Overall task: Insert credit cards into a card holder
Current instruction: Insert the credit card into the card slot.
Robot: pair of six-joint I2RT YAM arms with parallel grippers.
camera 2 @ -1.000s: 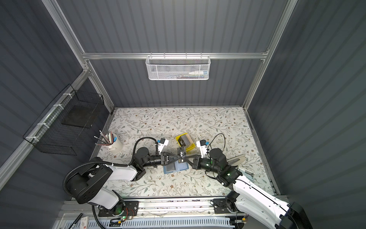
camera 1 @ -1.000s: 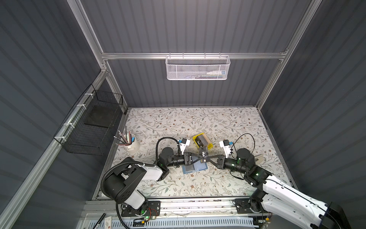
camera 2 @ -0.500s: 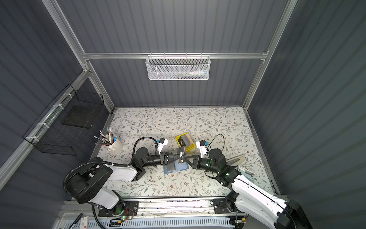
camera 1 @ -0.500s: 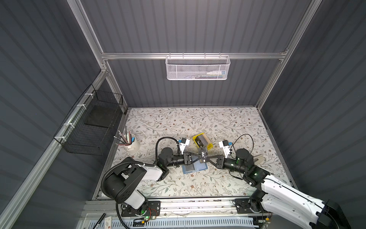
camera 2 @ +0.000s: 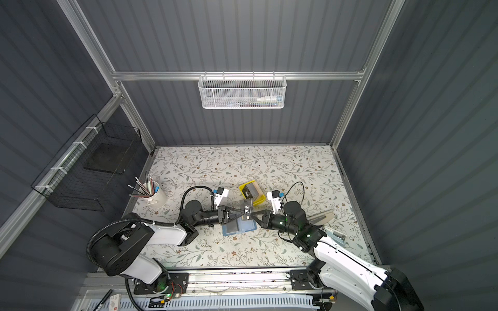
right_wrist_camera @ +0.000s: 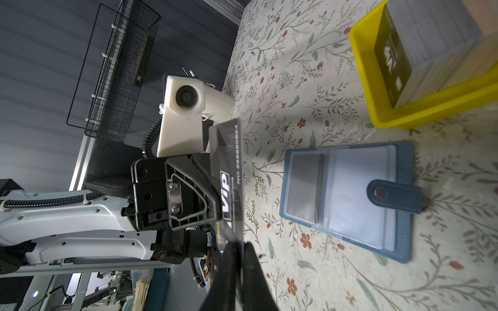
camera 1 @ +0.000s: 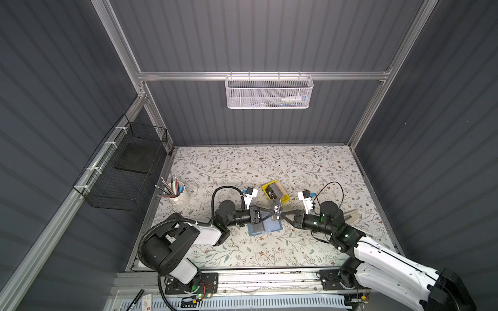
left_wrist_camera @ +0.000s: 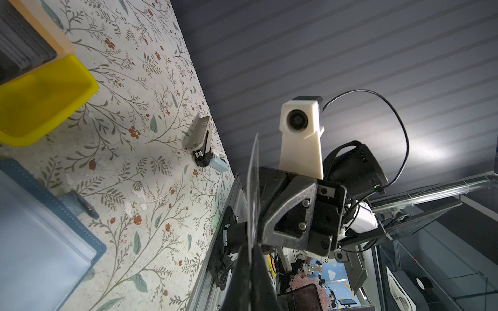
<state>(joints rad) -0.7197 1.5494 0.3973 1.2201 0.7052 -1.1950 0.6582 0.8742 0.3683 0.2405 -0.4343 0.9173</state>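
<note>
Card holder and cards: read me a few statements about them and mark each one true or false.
1. The card holder lies open on the table. True.
2. The yellow tray is empty. False: it holds a stack of cards.
3. The left claw is shut on a black VIP card. True.
4. The held card is already inside a sleeve. False: it is in the air, apart from the holder.

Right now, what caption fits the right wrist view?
Left gripper pinches a black VIP card near the open blue card holder; more cards stacked in the yellow tray.
</note>
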